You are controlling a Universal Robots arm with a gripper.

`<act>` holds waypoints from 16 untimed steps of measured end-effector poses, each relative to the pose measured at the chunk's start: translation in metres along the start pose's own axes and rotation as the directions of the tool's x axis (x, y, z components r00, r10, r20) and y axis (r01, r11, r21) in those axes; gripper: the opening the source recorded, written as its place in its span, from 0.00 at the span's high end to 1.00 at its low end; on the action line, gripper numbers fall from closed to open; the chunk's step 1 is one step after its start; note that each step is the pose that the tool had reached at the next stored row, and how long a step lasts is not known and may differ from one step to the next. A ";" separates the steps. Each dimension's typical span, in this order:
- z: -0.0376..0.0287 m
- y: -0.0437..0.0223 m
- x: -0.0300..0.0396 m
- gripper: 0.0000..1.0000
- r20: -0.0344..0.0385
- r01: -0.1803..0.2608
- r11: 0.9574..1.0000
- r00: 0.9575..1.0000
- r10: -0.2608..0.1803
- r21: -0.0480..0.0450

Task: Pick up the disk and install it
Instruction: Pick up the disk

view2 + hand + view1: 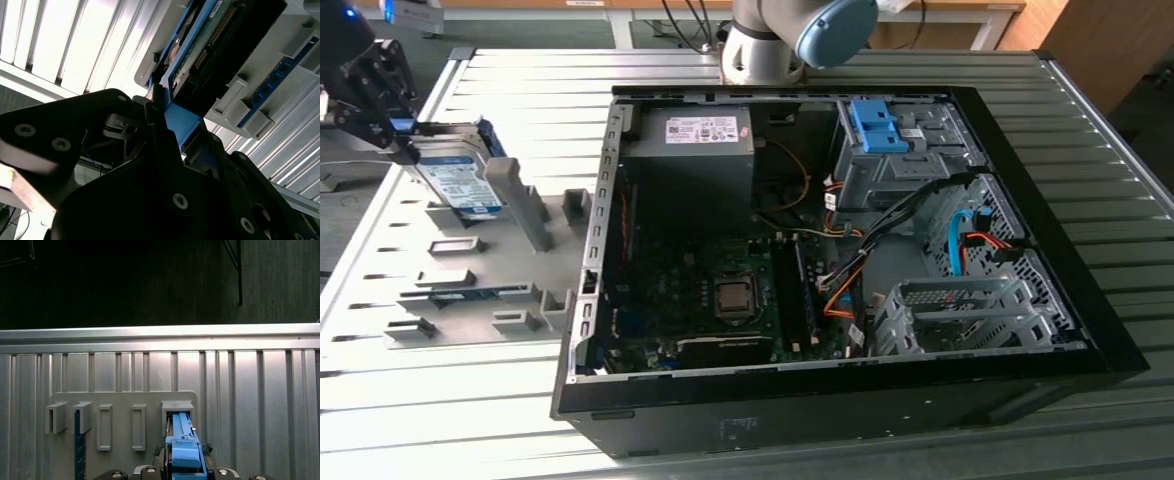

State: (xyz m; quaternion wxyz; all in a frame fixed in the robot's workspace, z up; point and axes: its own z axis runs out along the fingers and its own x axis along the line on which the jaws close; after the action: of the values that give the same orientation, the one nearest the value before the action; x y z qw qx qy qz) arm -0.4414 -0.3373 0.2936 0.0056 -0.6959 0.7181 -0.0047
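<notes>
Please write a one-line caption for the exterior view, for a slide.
Gripper grasps the disk at the grey holder, beside the open computer case.

The silver tabletop [1107, 150] has long ridges and shines in the light. Behind it stands a wooden desk [974, 8]. The floor [547, 30] is dark grey.

From high, looks steeply down on the computer case [761, 420], holder plate [480, 272] at nine o'clock. From the wrist, looks closely past gripper [175, 120] and disk [182, 440] onto that shared plate.
</notes>
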 end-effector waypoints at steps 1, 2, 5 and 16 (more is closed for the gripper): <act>0.0000 0.0000 0.0000 0.63 0.000 0.000 1.000 1.000 0.000 0.000; 0.0000 0.0000 0.0000 0.63 0.000 0.000 1.000 1.000 0.000 0.000; -0.0001 0.0000 0.0000 0.63 0.000 0.000 1.000 1.000 0.000 0.000; 0.0019 0.0000 0.0000 0.57 0.000 0.000 1.000 1.000 0.000 0.000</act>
State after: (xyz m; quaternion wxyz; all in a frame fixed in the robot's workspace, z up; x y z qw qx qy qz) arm -0.4414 -0.3373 0.2917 0.0054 -0.6959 0.7181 -0.0048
